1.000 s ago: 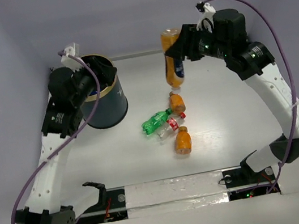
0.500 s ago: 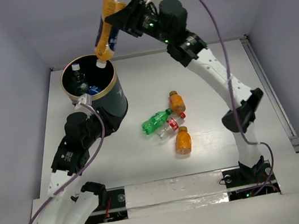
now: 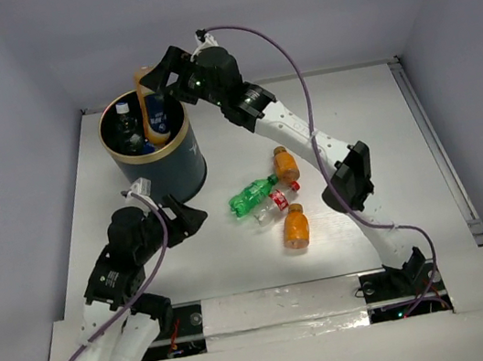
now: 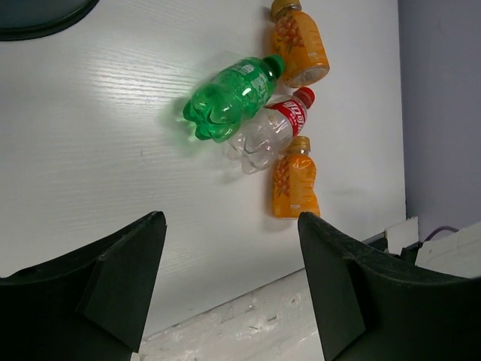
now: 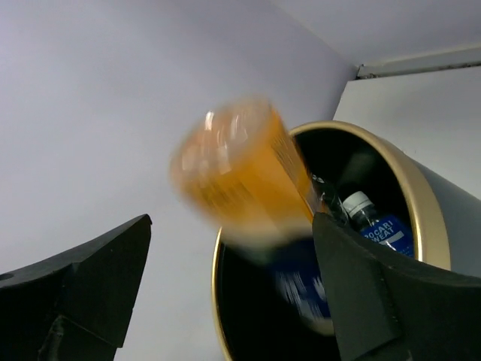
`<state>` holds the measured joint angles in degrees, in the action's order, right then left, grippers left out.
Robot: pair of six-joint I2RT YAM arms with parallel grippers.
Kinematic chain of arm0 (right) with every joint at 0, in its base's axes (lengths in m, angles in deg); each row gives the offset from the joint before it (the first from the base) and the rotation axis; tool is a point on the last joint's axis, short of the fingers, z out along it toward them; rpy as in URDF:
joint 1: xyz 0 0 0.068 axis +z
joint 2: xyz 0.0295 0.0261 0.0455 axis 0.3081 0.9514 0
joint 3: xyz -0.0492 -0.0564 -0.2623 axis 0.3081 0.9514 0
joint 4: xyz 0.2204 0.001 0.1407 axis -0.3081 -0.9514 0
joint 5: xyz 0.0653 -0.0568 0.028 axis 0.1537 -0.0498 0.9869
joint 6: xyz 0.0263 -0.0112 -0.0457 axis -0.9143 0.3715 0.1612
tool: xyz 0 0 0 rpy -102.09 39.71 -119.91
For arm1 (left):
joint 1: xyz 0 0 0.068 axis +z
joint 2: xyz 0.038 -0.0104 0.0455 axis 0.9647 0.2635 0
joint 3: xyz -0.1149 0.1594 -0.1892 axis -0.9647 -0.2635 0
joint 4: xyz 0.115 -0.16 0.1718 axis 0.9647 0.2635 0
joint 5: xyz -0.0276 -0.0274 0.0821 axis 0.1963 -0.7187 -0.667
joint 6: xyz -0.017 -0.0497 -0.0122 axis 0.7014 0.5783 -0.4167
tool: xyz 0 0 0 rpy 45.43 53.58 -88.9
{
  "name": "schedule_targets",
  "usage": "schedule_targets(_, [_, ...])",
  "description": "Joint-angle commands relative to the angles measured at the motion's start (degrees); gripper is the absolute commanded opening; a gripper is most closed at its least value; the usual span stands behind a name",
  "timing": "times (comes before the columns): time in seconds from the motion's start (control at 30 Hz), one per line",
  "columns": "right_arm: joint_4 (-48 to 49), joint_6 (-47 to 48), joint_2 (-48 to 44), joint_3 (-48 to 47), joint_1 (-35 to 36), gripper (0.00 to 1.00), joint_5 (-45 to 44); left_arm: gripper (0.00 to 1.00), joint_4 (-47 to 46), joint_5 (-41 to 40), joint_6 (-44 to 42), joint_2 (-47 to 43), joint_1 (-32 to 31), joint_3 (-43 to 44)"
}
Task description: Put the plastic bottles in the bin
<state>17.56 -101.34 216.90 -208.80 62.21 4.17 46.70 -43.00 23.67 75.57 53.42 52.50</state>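
The navy bin (image 3: 175, 171) with a gold rim stands at the back left. My right gripper (image 3: 160, 77) is open just above its mouth. A large orange bottle (image 3: 152, 105) is free of the jaws and half inside the bin, blurred in the right wrist view (image 5: 240, 177). A clear blue-labelled bottle (image 5: 378, 224) lies in the bin (image 5: 402, 177). On the table lie a green bottle (image 3: 252, 196), a clear red-labelled bottle (image 3: 278, 202) and two small orange bottles (image 3: 286, 165) (image 3: 295, 226). My left gripper (image 3: 190, 219) is open and empty, near the bin's base.
The left wrist view shows the green bottle (image 4: 229, 98), the clear bottle (image 4: 269, 131) and both orange bottles (image 4: 301, 45) (image 4: 293, 180) ahead of the open left gripper (image 4: 229, 222). The table's near edge lies just below the fingers. Walls close the back and sides.
My right arm swung left from the table's back right to above the bin and let go of the large orange bottle. My left arm drew back from the bin toward the near side.
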Motion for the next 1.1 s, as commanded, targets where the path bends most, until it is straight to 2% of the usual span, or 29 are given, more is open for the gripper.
schedule_targets(0.0, [3.17, 2.08, -4.11, -1.34, 0.55, 0.94, -2.51, 0.68, -3.70, 1.51, -0.86, 2.11, -1.11, 0.07])
schedule_targets(0.13, [3.36, 5.85, -10.08, 3.67, 0.55, 0.96, -3.39, 0.69, -7.65, 0.63, -3.49, 6.33, -3.48, 1.38])
schedule_targets(0.23, [1.51, 11.21, -16.75, 10.86, 0.55, 0.88, -5.05, 0.70, -10.46, -0.77, -6.65, 11.08, -5.84, 2.97])
schedule_targets(0.3, [3.25, 13.76, -24.89, 18.67, -0.23, 0.59, -5.59, 0.71, -11.70, -1.56, -9.02, 15.45, -7.17, 4.46])
schedule_targets(0.33, [4.48, 14.12, -27.99, 28.54, -0.76, 0.47, -5.50, 0.71, -12.40, -2.00, -9.73, 16.96, -7.96, 4.90])
schedule_targets(0.37, [5.54, 14.30, -31.16, 33.77, -2.24, 0.25, -5.33, 0.71, -13.98, -2.27, -10.43, 18.54, -9.88, 6.03])
schedule_targets(0.43, [7.39, 14.04, -39.86, 43.45, -4.27, 0.12, -3.76, 0.72, -15.56, -4.11, -12.28, 23.38, -12.18, 7.36])
schedule_targets(0.47, [7.66, 13.95, -42.50, 52.28, -5.33, 0.07, -2.88, 0.74, -16.01, -4.46, -12.98, 25.05, -14.36, 8.93])
schedule_targets(0.57, [7.40, 14.82, -51.65, 67.42, -9.98, 0.07, 1.69, 0.77, -17.76, -5.87, -15.53, 31.46, -17.10, 12.53])
schedule_targets(0.73, [0.03, 20.01, -60.01, 79.78, -13.33, 0.12, 2.14, 0.82, -18.83, -5.87, -20.45, 42.72, -19.56, 18.08])
schedule_targets(0.8, [-1.73, 21.33, -62.12, 83.55, -13.95, 0.19, 2.14, 0.82, -18.39, -6.05, -23.09, 47.44, -19.57, 21.07])
schedule_targets(0.83, [-2.09, 21.51, -62.65, 84.70, -14.56, 0.23, 2.14, 0.82, -17.87, -6.14, -23.97, 48.78, -19.57, 22.12])
schedule_targets(0.87, [-2.36, 21.68, -63.00, 85.67, -15.17, 0.36, 2.23, 0.82, -17.42, -6.23, -24.76, 50.36, -19.57, 23.00])
schedule_targets(0.93, [-2.45, 22.21, -62.92, 87.78, -16.49, 0.48, 4.06, 0.83, -16.46, -6.23, -26.78, 54.32, -19.57, 25.55])
schedule_targets(0.97, [-2.45, 22.47, -62.57, 88.05, -17.63, 0.60, 4.86, 0.83, -16.19, -6.14, -27.57, 55.55, -19.57, 26.95])
schedule_targets(1.03, [-3.93, 23.70, -60.20, 87.79, -18.17, 0.69, 6.01, 0.84, -15.67, -5.26, -29.42, 58.89, -19.57, 28.01])
schedule_targets(1.07, [-4.64, 24.31, -59.32, 86.75, -18.78, 0.79, 6.10, 0.84, -14.71, -5.43, -29.77, 59.95, -19.57, 28.98])
